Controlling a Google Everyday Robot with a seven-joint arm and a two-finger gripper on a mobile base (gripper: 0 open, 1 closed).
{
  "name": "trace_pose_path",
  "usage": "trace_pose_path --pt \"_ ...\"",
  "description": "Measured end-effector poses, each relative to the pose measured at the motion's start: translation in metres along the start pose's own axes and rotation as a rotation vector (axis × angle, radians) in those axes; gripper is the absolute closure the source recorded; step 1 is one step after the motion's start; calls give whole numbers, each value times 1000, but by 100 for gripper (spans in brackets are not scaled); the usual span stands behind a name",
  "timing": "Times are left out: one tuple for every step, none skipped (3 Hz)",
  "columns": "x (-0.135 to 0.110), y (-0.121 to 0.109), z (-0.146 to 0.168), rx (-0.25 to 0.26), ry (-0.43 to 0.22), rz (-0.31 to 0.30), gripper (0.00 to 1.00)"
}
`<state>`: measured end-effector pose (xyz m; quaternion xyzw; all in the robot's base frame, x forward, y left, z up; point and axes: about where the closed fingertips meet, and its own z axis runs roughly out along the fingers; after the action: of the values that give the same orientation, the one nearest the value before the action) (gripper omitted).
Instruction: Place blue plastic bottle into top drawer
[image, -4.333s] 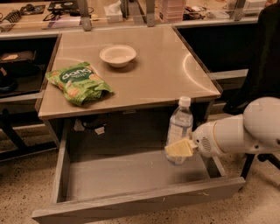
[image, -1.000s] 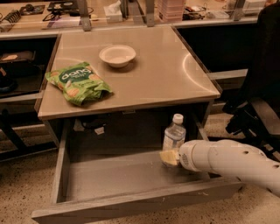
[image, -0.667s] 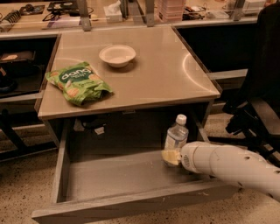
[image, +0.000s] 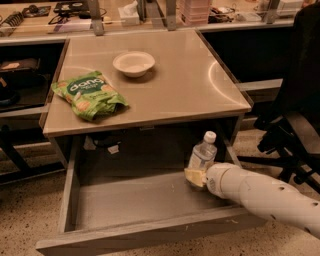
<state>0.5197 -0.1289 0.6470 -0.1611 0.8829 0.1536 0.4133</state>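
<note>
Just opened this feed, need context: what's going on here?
The robot's arm reaches in from the right, with its gripper at the base of the bottle. The bottle stands upright inside the open drawer, toward its right side. The gripper hides whether the bottle rests on the drawer floor. On the table above sit a white bowl and a green snack bag.

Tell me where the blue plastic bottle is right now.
In the camera view, the blue plastic bottle stands upright at the right side of the open top drawer, below the table's right front corner, with the gripper at its base.
</note>
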Motion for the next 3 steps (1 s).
trace_pose_path --pt "11 -6 11 14 -26 15 100" --pt "17 -7 15 19 -18 19 100" --pt "16 -7 13 20 -17 22 100"
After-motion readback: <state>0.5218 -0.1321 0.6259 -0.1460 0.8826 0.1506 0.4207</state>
